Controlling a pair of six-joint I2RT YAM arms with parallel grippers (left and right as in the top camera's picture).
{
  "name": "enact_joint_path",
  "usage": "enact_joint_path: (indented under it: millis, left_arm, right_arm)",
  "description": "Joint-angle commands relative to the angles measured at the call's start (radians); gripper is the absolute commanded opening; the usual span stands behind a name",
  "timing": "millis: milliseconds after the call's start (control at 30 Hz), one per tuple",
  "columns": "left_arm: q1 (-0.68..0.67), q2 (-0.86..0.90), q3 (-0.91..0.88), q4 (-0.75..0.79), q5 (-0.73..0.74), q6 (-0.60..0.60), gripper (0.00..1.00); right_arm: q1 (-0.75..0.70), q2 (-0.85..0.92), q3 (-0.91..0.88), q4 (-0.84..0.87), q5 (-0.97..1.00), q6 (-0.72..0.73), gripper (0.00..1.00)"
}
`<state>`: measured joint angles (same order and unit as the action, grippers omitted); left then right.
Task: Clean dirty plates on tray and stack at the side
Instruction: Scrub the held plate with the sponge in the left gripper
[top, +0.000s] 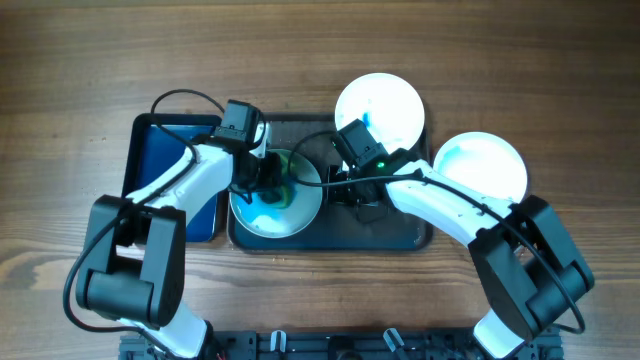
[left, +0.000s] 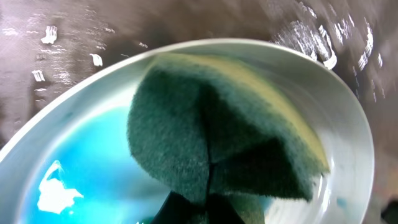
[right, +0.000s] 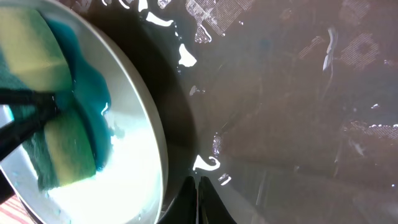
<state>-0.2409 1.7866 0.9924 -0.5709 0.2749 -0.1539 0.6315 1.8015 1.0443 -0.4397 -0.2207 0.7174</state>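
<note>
A white plate (top: 300, 215) smeared with blue liquid lies in the left part of the dark tray (top: 395, 235). My left gripper (top: 270, 185) is shut on a green and yellow sponge (left: 211, 124) and presses it into the plate (left: 348, 124). Its fingertips (left: 211, 211) show only at the bottom edge of the left wrist view. My right gripper (top: 350, 195) is shut and empty, with its tips (right: 198, 199) on the tray right beside the plate's rim (right: 152, 130). The sponge (right: 37, 56) and blue liquid also show in the right wrist view.
Two white plates lie at the right, one at the tray's far right corner (top: 378, 108) and one on the table right of the tray (top: 480, 165). A blue board (top: 165, 170) lies left of the tray. The tray floor (right: 292, 112) is wet and glossy.
</note>
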Motion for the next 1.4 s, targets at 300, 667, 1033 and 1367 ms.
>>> enact_joint_path:
  millis: [300,667,1033,1367]
  left_arm:
    - [-0.001,0.043,-0.043,0.007,0.042,-0.066,0.04]
    - [-0.034,0.043,-0.042,0.064,0.434,0.093,0.04]
    - [0.021,0.043,0.057,-0.06,-0.491,-0.22,0.04]
    - [-0.082,0.043,0.057,-0.284,0.231,0.286,0.04]
  right_arm:
    - [-0.005,0.127,0.014,0.089,-0.167,0.02,0.2]
    - [-0.012,0.127,0.014,0.093,-0.166,0.042,0.04]
    - [-0.019,0.127,0.014,0.09,-0.166,0.042,0.04]
    - [-0.029,0.127,0.014,0.089,-0.17,0.042,0.04]
